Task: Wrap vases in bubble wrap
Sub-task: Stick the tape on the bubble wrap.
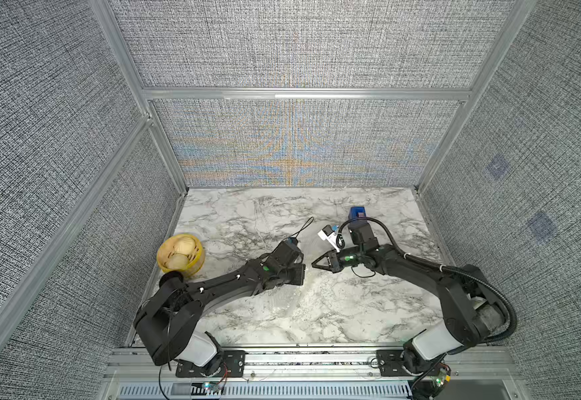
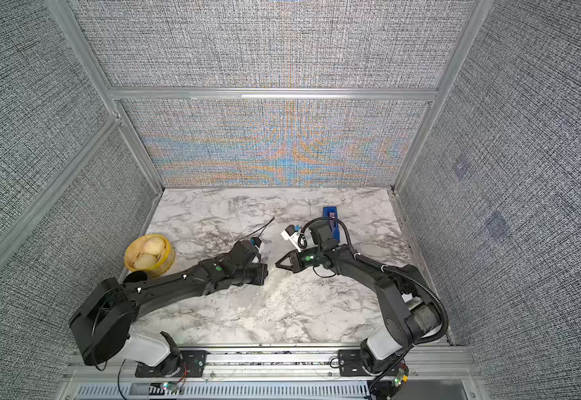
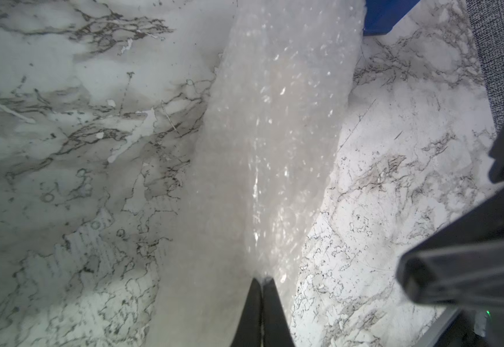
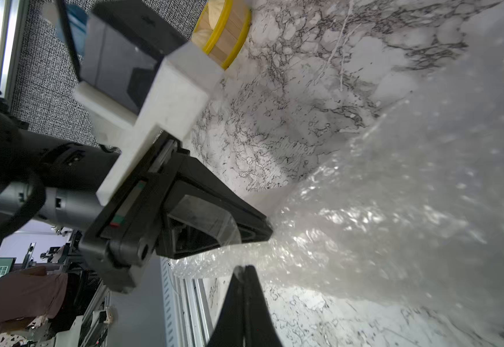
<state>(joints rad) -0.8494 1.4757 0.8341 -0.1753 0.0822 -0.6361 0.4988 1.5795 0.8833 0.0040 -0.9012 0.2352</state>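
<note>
The bubble wrap (image 3: 274, 135) is a clear, glinting sheet bunched into a long band that runs away from my left gripper (image 3: 261, 281), which is shut on its near end. My right gripper (image 4: 244, 269) is shut on an edge of the same bubble wrap (image 4: 395, 210). In both top views the grippers meet tip to tip over the table's middle, left gripper (image 1: 302, 273) facing right gripper (image 1: 313, 265). Below them the wrap (image 1: 292, 294) shows only as a faint whitish patch. The vases are hidden; I cannot tell whether one lies inside the wrap.
A yellow-rimmed wooden basket (image 1: 180, 256) holding pale round things stands at the table's left edge by my left arm. A blue object (image 1: 357, 213) sits at the back right behind my right wrist. Fabric walls close in three sides of the marble table (image 1: 351, 322).
</note>
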